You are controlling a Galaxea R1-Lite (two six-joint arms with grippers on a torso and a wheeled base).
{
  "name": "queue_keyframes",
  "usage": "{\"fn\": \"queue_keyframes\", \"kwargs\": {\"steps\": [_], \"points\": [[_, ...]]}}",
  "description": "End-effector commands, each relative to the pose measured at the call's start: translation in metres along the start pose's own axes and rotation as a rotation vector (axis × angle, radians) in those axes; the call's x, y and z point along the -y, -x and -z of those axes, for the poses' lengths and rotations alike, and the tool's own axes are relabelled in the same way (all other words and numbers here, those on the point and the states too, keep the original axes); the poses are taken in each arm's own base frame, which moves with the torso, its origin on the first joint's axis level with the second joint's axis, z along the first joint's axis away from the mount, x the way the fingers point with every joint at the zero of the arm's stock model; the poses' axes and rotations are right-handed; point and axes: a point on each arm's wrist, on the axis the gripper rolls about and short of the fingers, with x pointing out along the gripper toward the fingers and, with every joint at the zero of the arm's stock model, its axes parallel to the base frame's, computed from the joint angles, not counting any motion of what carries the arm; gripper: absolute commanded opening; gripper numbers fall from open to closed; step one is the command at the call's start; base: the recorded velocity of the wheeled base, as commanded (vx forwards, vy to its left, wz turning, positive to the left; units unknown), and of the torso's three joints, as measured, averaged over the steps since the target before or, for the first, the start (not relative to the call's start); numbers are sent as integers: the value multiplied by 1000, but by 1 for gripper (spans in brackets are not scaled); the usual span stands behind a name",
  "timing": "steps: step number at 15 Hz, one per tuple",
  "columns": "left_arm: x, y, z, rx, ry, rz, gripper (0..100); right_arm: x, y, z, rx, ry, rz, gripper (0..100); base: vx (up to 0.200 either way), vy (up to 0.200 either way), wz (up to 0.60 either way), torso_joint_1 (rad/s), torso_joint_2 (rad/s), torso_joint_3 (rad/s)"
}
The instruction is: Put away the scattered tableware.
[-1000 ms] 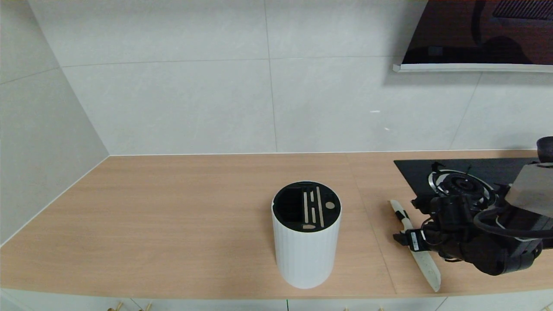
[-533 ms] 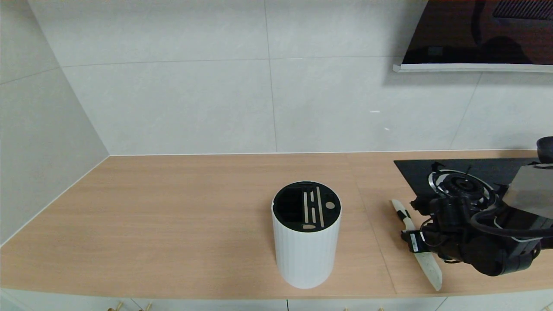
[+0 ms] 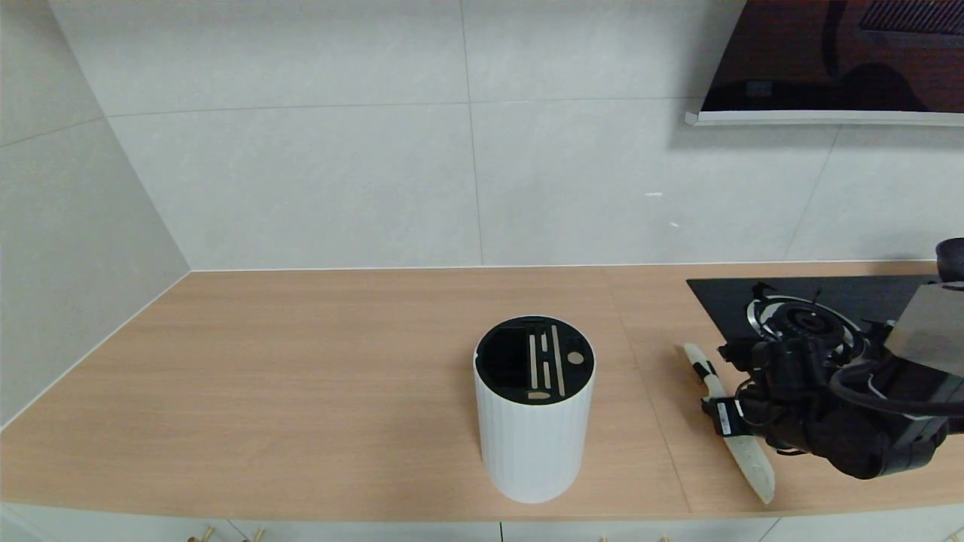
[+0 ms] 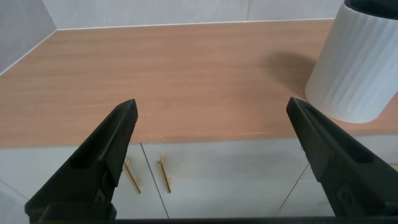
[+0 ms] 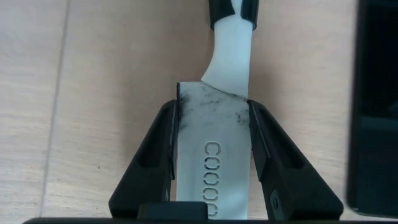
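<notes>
A white knife (image 3: 748,464) with a black band on its handle lies angled on the wooden counter (image 3: 301,376), to the right of a white ribbed knife holder (image 3: 533,429) with a black slotted top. My right gripper (image 3: 727,416) is shut on the knife's speckled blade (image 5: 214,143) just below the handle, one finger on each edge of the blade, with the right gripper (image 5: 213,112) low over the counter. My left gripper (image 4: 211,112) hangs open in front of the counter's front edge, well left of the holder (image 4: 360,62).
A black gas hob (image 3: 798,309) sits just behind and right of the knife, under a range hood (image 3: 828,68). Tiled walls close the back and left. Cabinet handles (image 4: 163,174) show below the counter edge. Bare counter stretches left of the holder.
My right gripper has closed, and the knife has shifted slightly right and away from the front edge. The holder has not moved.
</notes>
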Motion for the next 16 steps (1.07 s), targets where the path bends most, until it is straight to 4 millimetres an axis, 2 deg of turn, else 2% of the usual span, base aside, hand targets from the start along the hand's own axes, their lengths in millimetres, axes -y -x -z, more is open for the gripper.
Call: {"fn": "queue_keyframes", "kwargs": {"steps": [1, 4, 6, 8, 10, 11, 13, 16], "points": [[0, 0, 0, 0, -1, 0, 100, 2, 33, -27, 116, -12, -2, 0, 0, 0, 0, 0, 0, 0], [0, 0, 0, 0, 6, -4, 100, 1, 83, -58, 272, -17, -16, 0, 0, 0, 0, 0, 0, 0], [-1, 0, 0, 3, 6, -29, 100, -4, 114, -68, 345, -10, -40, 0, 0, 0, 0, 0, 0, 0], [-1, 2, -13, 108, 18, -42, 100, -13, 153, -77, 397, 7, -87, 0, 0, 0, 0, 0, 0, 0], [0, 5, -26, 112, 21, 9, 100, -18, 176, -82, 447, 15, -117, 0, 0, 0, 0, 0, 0, 0], [0, 6, -31, 83, 21, 49, 100, -19, 179, -84, 463, 15, -122, 0, 0, 0, 0, 0, 0, 0], [2, 5, -65, -30, 32, 231, 100, -24, 187, -102, 529, 21, -147, 0, 0, 0, 0, 0, 0, 0], [5, -35, -104, -210, 55, 382, 100, -36, 200, -129, 629, 38, -213, 0, 0, 0, 0, 0, 0, 0]]}}
